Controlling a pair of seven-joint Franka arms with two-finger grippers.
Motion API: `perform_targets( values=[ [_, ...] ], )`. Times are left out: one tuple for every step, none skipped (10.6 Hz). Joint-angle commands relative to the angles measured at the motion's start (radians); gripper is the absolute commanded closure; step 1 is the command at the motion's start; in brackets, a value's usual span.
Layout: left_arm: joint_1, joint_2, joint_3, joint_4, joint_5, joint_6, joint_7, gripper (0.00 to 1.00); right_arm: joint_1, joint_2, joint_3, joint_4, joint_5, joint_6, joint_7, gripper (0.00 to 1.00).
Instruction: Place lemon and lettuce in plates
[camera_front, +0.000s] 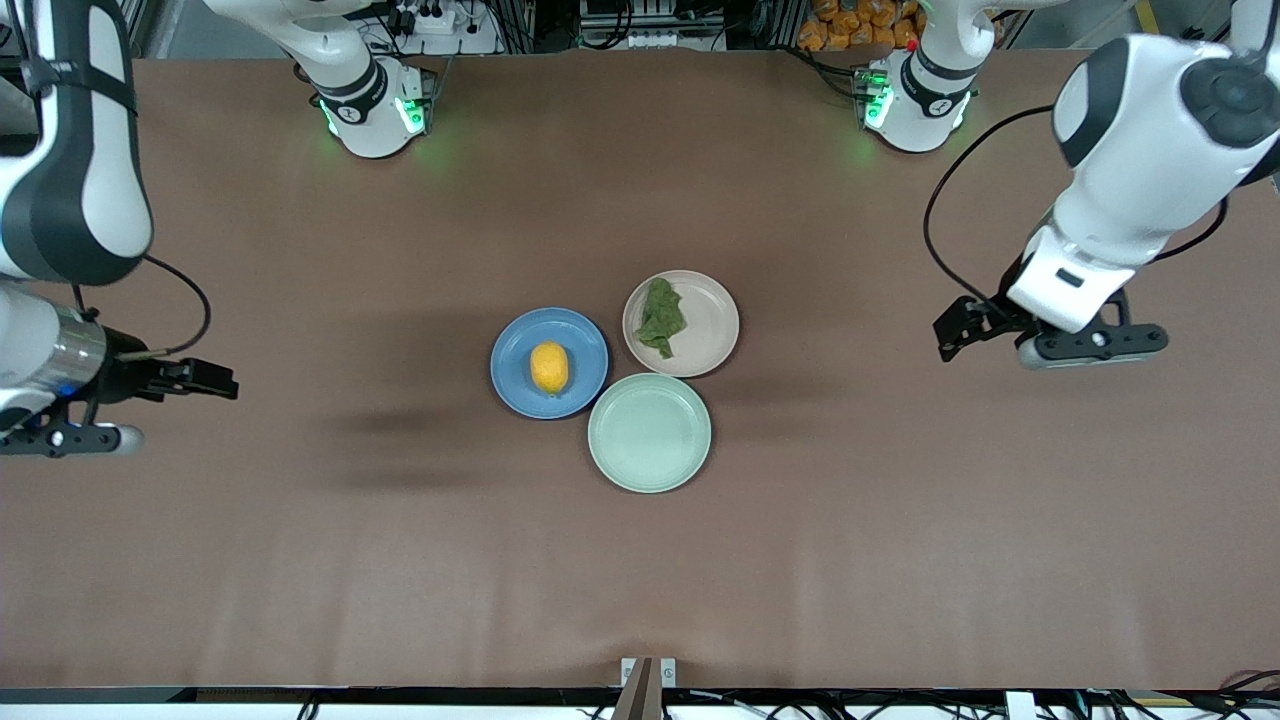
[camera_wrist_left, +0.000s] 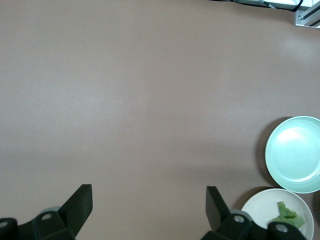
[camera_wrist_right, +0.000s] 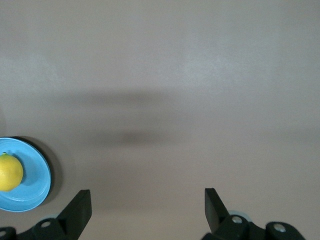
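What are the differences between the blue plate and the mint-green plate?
The blue plate holds the lemon; the mint-green plate holds nothing. The mint-green plate lies nearer to the front camera than the blue plate. Both are round, shallow, of like size and sit flat on the table.

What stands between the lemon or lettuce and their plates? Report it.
Nothing visible. The lemon already lies in the blue plate, the lettuce in the beige-pink plate. Both tools move open over bare table: the left tool at its arm's end, the right tool at the other.
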Motion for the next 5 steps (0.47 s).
perform_targets(
  values=[
    [-0.011,-0.053,0.007,0.016,-0.024,-0.077,0.038,0.00,-0.013,-0.108,0.013,-0.081,-0.009,0.011,-0.007,0.00],
    [-0.013,-0.060,0.007,0.040,-0.019,-0.115,0.074,0.00,-0.012,-0.143,0.011,-0.103,-0.009,0.002,-0.005,0.00],
    [-0.013,-0.055,0.007,0.082,-0.019,-0.169,0.105,0.00,-0.006,-0.172,0.013,-0.120,-0.017,0.001,-0.005,0.00],
    [-0.008,-0.054,0.008,0.114,-0.019,-0.218,0.119,0.00,-0.007,-0.191,0.013,-0.121,-0.019,-0.006,-0.007,0.00],
    [-0.013,-0.054,0.031,0.154,-0.019,-0.275,0.127,0.00,-0.006,-0.209,0.013,-0.121,-0.019,-0.031,-0.005,0.00]
  ],
)
